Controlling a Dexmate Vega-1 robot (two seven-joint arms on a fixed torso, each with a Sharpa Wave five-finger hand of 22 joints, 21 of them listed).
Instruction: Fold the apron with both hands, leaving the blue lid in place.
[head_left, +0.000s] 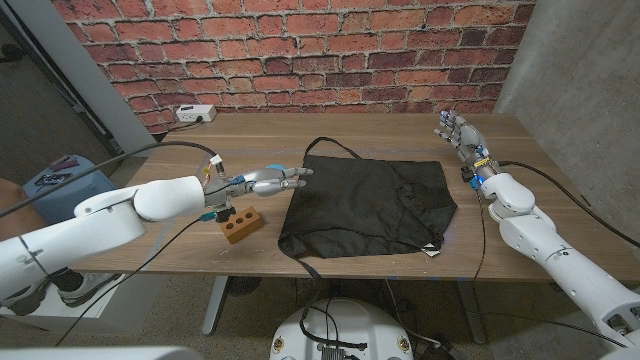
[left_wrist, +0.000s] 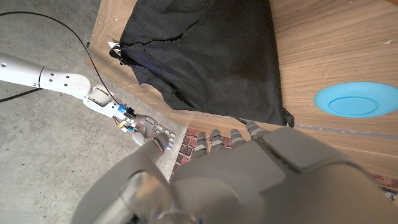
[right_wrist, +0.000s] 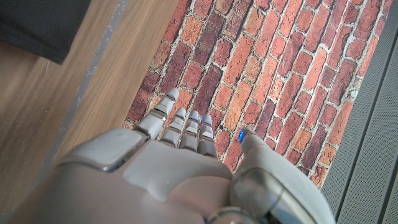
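Head view: apron btwn left hand, right hand.

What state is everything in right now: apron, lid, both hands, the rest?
apron: spread flat on the table, straps trailing, not held
blue lid: lying on the table beside the apron, untouched
left hand: open, fingers extended at the apron's left edge
right hand: open, raised, away from the apron
brown block: sitting on the table near the left arm

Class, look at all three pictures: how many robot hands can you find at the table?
2. The left hand hovers at the black apron's left edge, fingers straight; the right hand is raised at the table's far right corner.
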